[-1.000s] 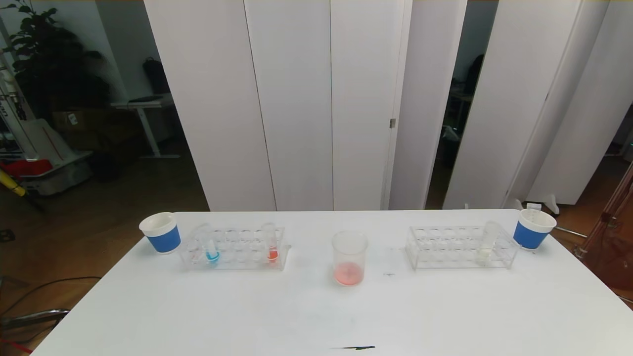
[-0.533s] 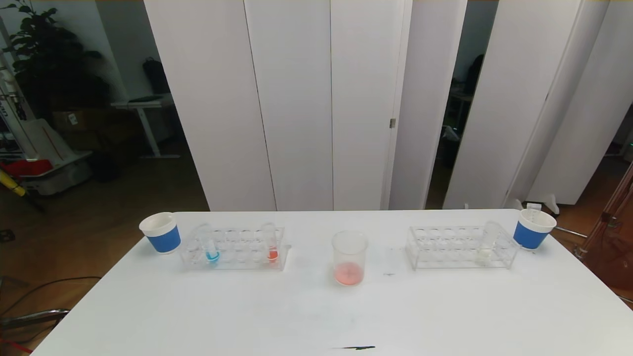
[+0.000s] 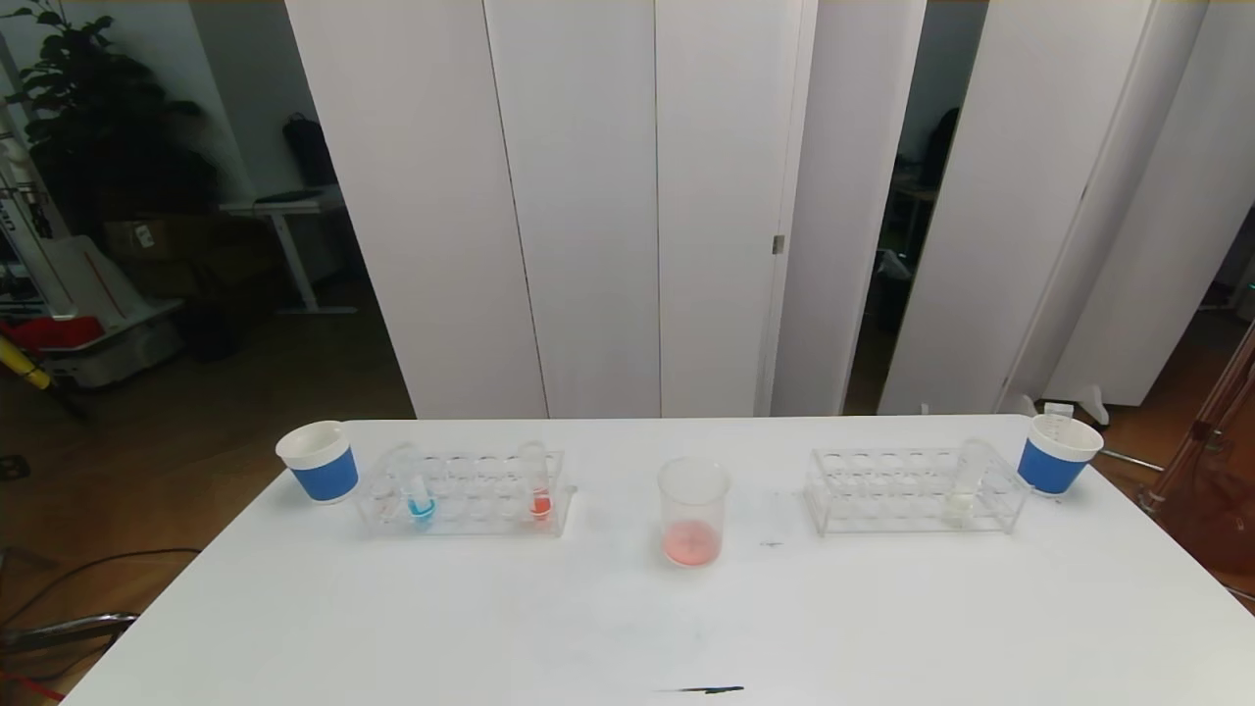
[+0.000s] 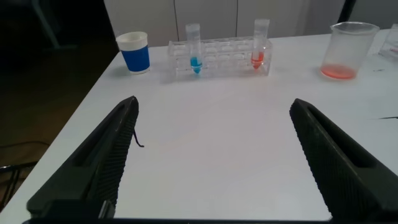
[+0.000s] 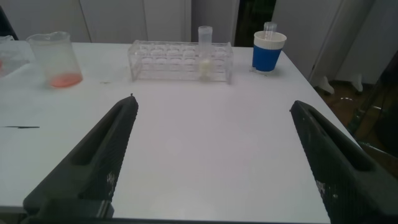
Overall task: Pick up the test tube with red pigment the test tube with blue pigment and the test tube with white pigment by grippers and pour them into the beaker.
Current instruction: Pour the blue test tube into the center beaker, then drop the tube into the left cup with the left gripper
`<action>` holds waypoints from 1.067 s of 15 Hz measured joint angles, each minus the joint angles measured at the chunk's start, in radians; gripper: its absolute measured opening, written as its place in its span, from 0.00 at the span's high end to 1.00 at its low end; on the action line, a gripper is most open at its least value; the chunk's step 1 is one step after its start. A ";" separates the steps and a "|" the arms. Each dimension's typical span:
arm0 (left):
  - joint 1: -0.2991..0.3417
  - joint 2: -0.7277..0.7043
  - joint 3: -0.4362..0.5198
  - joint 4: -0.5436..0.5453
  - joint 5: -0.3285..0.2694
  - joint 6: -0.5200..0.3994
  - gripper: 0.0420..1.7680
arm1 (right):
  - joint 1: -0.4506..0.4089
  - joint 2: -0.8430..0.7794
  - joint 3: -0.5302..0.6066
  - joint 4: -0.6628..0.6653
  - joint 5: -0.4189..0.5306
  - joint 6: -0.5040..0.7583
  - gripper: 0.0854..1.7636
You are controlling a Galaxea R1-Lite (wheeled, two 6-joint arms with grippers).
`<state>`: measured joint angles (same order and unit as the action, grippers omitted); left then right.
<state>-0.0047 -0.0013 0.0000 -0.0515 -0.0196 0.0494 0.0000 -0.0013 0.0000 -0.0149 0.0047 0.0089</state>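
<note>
The beaker (image 3: 693,510) stands mid-table with pink-red liquid at its bottom; it also shows in the left wrist view (image 4: 346,51) and the right wrist view (image 5: 55,59). The blue-pigment tube (image 3: 420,495) and a red-pigment tube (image 3: 538,482) stand in the left rack (image 3: 461,492). The white-pigment tube (image 3: 965,482) stands in the right rack (image 3: 912,490). My left gripper (image 4: 213,106) is open and empty over the near-left table, out of the head view. My right gripper (image 5: 212,107) is open and empty over the near-right table.
A blue-and-white paper cup (image 3: 319,461) stands left of the left rack. Another cup (image 3: 1057,453), with a tube in it, stands right of the right rack. A small dark mark (image 3: 708,690) lies near the table's front edge.
</note>
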 joint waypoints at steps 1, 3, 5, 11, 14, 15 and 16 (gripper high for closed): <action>0.000 0.000 0.000 -0.063 -0.005 0.002 0.02 | 0.000 0.000 0.000 0.000 0.000 0.000 0.01; 0.000 0.000 -0.001 -0.177 -0.042 0.011 0.02 | 0.000 0.000 0.000 0.000 0.000 0.000 0.01; 0.001 0.000 -0.020 -0.211 -0.098 0.025 0.02 | 0.000 0.000 0.000 0.000 0.000 0.000 0.01; 0.000 0.010 -0.269 0.053 -0.201 0.066 0.02 | 0.000 0.000 0.000 0.000 0.000 0.000 0.01; 0.000 0.062 -0.394 0.123 -0.196 0.082 0.02 | 0.000 0.000 0.000 0.000 -0.001 0.000 0.01; 0.000 0.093 -0.422 0.124 -0.186 0.083 0.02 | 0.000 0.000 0.000 0.000 -0.001 0.000 0.01; 0.000 0.132 -0.454 0.126 -0.167 0.083 0.02 | 0.000 0.000 0.000 0.000 0.000 0.000 0.01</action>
<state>-0.0043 0.1306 -0.4540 0.0740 -0.1866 0.1326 0.0000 -0.0013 0.0000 -0.0149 0.0043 0.0089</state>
